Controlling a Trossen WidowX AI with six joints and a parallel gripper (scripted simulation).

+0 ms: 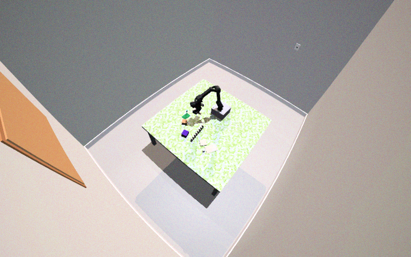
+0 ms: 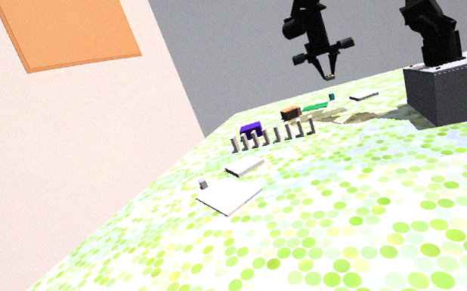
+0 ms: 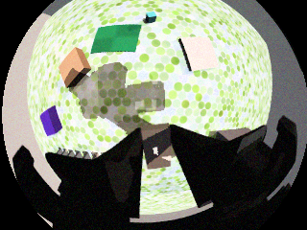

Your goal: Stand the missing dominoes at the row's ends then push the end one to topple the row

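Observation:
Several grey-brown dominoes (image 1: 197, 133) (image 2: 266, 136) stand upright in a straight, evenly spaced row; part of the row shows at the lower left of the wrist view. My gripper (image 2: 329, 76) (image 3: 154, 130) is shut on a domino (image 3: 158, 163), with the fingers pointing down. It is held well above the table, beyond the row's end nearer the robot base and off to the side of the green sheet. In the wrist view the held domino shows between the fingertips, partly in dark shade. Its exact tilt is hard to tell.
A purple block (image 1: 184, 133) (image 2: 251, 130) (image 3: 51, 121) and an orange block (image 2: 290, 113) (image 3: 75, 66) lie beside the row. Beyond are a green sheet (image 2: 314, 106) (image 3: 116, 38), a teal cube (image 2: 331, 96) (image 3: 151, 17) and a pale slab (image 2: 363, 95) (image 3: 200, 53). Two white slabs (image 2: 244, 165) (image 2: 229, 196) and a grey cube (image 2: 203, 184) lie past the other end.

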